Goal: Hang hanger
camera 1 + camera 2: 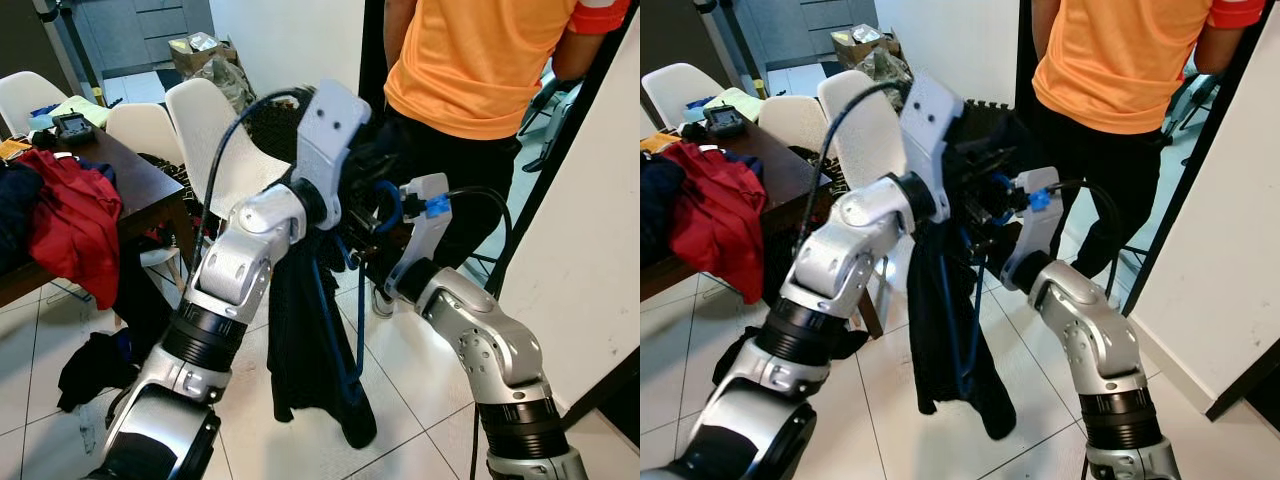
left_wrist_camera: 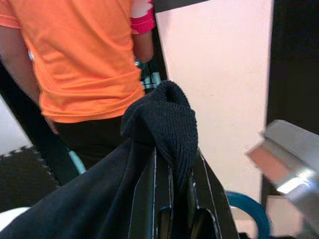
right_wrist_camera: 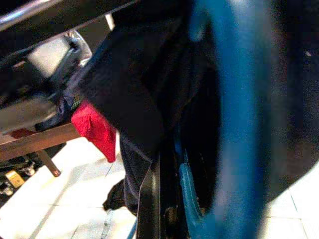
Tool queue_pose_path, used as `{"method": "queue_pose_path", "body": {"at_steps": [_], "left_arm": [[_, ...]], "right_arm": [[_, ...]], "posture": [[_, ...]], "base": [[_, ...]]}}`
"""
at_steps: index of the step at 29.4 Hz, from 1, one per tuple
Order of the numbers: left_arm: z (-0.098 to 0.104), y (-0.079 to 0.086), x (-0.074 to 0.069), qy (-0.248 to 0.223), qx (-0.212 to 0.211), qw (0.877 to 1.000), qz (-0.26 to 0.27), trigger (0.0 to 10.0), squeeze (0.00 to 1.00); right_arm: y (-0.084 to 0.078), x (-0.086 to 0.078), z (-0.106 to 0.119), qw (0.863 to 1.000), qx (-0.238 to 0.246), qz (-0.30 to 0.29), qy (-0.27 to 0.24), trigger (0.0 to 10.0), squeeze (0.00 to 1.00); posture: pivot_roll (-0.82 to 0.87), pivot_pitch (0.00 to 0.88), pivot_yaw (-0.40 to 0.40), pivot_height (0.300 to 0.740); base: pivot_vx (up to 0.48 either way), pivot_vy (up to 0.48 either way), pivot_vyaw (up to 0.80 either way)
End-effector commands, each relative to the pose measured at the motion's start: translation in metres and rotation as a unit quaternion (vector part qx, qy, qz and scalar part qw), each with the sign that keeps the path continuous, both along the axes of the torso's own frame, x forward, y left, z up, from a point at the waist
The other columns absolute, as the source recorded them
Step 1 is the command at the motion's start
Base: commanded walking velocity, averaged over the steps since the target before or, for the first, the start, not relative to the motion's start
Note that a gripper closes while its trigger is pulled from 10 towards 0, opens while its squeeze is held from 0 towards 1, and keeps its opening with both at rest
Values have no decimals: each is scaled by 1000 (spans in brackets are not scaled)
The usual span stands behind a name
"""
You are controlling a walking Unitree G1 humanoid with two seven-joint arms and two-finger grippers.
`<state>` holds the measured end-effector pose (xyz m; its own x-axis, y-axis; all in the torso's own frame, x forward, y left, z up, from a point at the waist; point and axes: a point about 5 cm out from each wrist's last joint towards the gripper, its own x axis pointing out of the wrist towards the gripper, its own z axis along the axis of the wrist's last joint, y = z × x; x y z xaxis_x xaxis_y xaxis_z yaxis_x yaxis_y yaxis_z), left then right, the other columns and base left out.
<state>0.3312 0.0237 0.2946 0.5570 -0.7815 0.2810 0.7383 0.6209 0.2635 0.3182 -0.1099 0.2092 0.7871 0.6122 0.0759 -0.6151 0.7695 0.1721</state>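
A black garment (image 1: 305, 340) hangs from my left gripper in front of me, its hem just above the tiled floor. My left gripper (image 2: 174, 172) is shut on a bunched fold of the garment's top (image 2: 164, 119). My right gripper (image 1: 378, 228) comes in from the right, just below the hanger's blue hook (image 1: 388, 205). In the right wrist view its black finger (image 3: 152, 199) lies against the blue hanger (image 3: 234, 124), shut on it. The left wrist (image 1: 330, 130) hides most of both sets of fingers in the eye views.
A person in an orange shirt (image 1: 480, 60) stands close ahead, just beyond the grippers. A white wall (image 1: 590, 250) is to the right. At left are a wooden table (image 1: 150, 185) with a red cloth (image 1: 70, 230), white chairs (image 1: 215, 130), and dark clothes on the floor (image 1: 95, 365).
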Motion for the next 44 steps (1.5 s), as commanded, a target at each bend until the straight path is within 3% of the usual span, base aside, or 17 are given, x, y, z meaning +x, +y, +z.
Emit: {"method": "queue_pose_path", "body": {"at_steps": [1,4,10,14,15,16,18,20,22,25,34,44], "left_arm": [[-2,-12,-13,-3,13,998,-57,10000,0],[-17,-15,-26,20,52,991,-120,10000,0],[-30,-7,-33,41,98,983,-150,10000,0],[-32,-4,-36,47,105,980,-164,10000,0],[-28,4,-31,49,97,983,-145,10000,1000],[-28,4,-31,49,97,983,-145,10000,1000],[-20,20,-27,49,93,987,-125,10000,1000],[-20,20,-27,49,93,987,-125,10000,1000],[-13,36,-28,42,111,986,-121,10000,1000],[-11,45,-30,40,127,983,-125,10000,1000],[-16,46,-49,49,162,967,-192,10000,1000],[-8,46,-48,35,158,970,-182,10000,1000]], "right_arm": [[11,0,4,1000,6,23,-11,10000,0],[17,-1,8,998,30,41,-20,10000,0],[7,4,19,996,82,17,-36,10000,0],[3,7,22,995,93,4,-41,10000,0],[0,8,24,994,104,-7,-44,10000,0],[0,8,24,994,104,-7,-44,10000,0],[-5,11,27,991,123,-23,-49,10000,0],[-5,11,27,991,123,-23,-49,10000,0],[-9,12,30,988,139,-31,-56,10000,0],[-10,12,32,987,147,-33,-61,10000,0],[-13,13,40,982,174,-30,-74,10000,0],[-14,12,49,970,227,-16,-82,10000,0]], "posture": [[52,13,44,740],[56,16,42,740],[60,19,44,740],[60,19,44,740],[60,18,44,740],[60,18,44,740],[63,17,44,740],[63,17,44,740],[67,15,44,740],[68,14,43,740],[73,11,43,740],[80,12,47,740]], "base": [[0,0,0],[0,0,0],[0,0,0],[0,0,0],[0,0,0],[0,0,0],[0,0,0],[0,0,0],[0,0,0],[0,0,0],[0,0,0],[0,0,0]]}}
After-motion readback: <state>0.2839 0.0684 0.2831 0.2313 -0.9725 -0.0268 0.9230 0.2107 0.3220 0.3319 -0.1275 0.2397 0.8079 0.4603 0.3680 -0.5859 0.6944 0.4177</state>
